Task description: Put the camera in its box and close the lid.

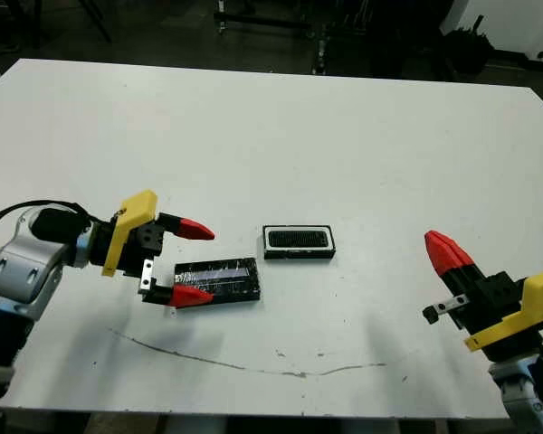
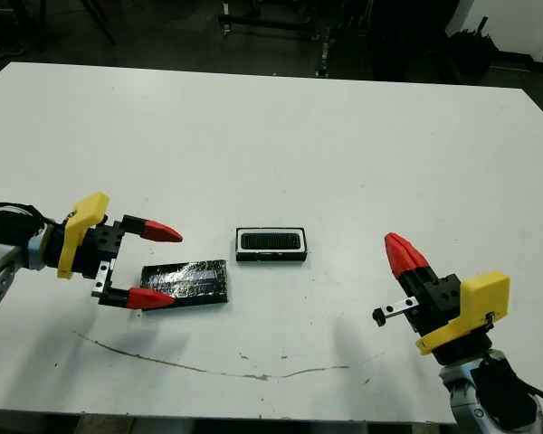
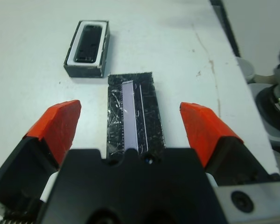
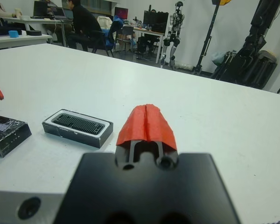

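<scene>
White table (image 1: 281,127) carries the box (image 1: 299,242), camera (image 1: 299,239) inside. Left gripper (image 1: 192,263) reaches toward three o'clock, fingers wide, straddling the lid (image 1: 219,280). Right gripper (image 1: 446,251) hovers, fingers pressed together, holding nothing.

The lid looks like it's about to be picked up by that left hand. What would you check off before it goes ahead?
1. Camera in the box: ok, a dark slab fills the white hollow.
2. Left hand open: ok, fingers spread wide.
3. Lid between the left fingers: ok in the wrist view, one finger on each long side, not touching.
4. Lid right way up: cannot tell; only its striped top shows.
5. Path from lid to box free: ok, they lie apart with bare table between.
6. Right hand out of the way: ok, shut and off to the side of the box.
</scene>
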Controlling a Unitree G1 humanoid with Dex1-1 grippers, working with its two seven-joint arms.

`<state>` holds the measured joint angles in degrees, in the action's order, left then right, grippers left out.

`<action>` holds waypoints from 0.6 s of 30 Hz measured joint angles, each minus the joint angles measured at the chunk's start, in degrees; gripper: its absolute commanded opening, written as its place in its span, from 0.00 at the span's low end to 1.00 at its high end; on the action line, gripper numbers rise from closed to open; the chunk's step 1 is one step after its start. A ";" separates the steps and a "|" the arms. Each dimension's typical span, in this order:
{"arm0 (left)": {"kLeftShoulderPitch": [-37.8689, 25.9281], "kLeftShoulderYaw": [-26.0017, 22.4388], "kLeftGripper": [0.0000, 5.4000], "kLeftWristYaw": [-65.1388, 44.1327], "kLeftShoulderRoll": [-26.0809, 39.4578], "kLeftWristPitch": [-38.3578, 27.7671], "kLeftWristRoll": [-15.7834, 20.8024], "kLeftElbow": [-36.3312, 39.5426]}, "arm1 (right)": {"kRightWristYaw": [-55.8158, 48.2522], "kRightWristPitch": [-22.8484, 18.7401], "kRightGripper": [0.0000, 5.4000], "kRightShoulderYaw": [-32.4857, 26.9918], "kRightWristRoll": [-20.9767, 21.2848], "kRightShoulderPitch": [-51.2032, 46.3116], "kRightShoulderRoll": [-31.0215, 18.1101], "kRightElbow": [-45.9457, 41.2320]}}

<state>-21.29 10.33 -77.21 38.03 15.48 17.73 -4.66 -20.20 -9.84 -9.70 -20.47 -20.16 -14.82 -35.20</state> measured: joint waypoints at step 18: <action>1.48 0.01 1.00 1.60 0.37 -2.82 -2.01 -0.09 | -0.60 0.08 0.00 -0.02 -0.10 -0.01 -0.34 -0.02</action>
<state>-19.81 10.33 -75.60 38.40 12.66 15.73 -4.75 -20.80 -9.75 -9.72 -20.57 -20.17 -15.16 -35.22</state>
